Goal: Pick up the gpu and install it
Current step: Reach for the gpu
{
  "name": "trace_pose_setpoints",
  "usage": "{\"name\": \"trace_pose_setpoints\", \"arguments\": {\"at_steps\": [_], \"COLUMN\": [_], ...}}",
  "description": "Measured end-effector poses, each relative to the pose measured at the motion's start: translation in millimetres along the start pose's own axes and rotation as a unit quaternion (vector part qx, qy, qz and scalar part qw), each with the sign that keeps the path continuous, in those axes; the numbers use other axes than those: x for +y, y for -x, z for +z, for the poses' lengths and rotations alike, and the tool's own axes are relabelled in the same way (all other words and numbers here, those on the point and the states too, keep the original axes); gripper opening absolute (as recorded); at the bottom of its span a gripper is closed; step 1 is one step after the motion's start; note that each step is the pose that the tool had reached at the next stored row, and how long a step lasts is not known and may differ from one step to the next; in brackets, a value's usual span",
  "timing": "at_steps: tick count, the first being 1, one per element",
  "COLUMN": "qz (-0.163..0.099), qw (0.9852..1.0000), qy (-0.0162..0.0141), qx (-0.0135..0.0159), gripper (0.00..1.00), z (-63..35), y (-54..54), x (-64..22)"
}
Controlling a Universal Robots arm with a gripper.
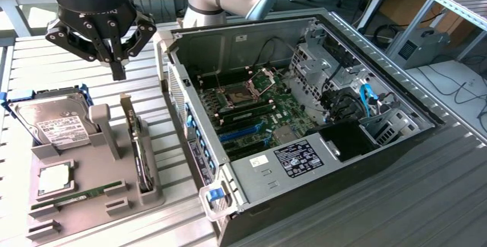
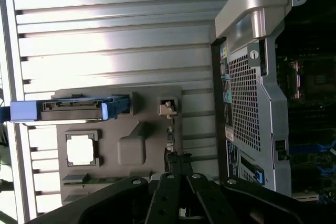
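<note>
The gpu (image 1: 138, 147) is a thin black card standing on edge in a slot of the grey holder tray (image 1: 114, 198), between the hard drive and the computer case. My gripper (image 1: 118, 71) hangs above the tray's far end, a little above and behind the gpu's metal bracket end, with its fingers shut together on nothing. In the wrist view the gpu (image 2: 169, 132) appears edge-on just beyond the dark fingers (image 2: 167, 195), apart from them. The open computer case (image 1: 327, 161) lies on its side at the exterior view's right, its motherboard (image 1: 255, 116) exposed.
On the tray sit a silver hard drive (image 1: 57, 122) in a blue carrier, a square processor (image 1: 55, 178) and a green memory stick (image 1: 85, 192). The case wall (image 2: 252, 93) stands close beside the tray. The table is ribbed metal (image 1: 426, 201).
</note>
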State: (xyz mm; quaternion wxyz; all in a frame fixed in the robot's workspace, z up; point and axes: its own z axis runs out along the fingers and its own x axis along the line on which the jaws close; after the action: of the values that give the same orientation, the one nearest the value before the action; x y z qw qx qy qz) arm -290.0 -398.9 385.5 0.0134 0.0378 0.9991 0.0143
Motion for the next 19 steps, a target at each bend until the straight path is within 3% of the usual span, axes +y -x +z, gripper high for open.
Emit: {"name": "trace_pose_setpoints", "arguments": {"at_steps": [19], "qz": [0.0], "qw": [1.0], "qy": [0.0], "qx": [0.0], "gripper": [0.11], "z": [0.1], "y": [-7.2], "x": [-0.5]}}
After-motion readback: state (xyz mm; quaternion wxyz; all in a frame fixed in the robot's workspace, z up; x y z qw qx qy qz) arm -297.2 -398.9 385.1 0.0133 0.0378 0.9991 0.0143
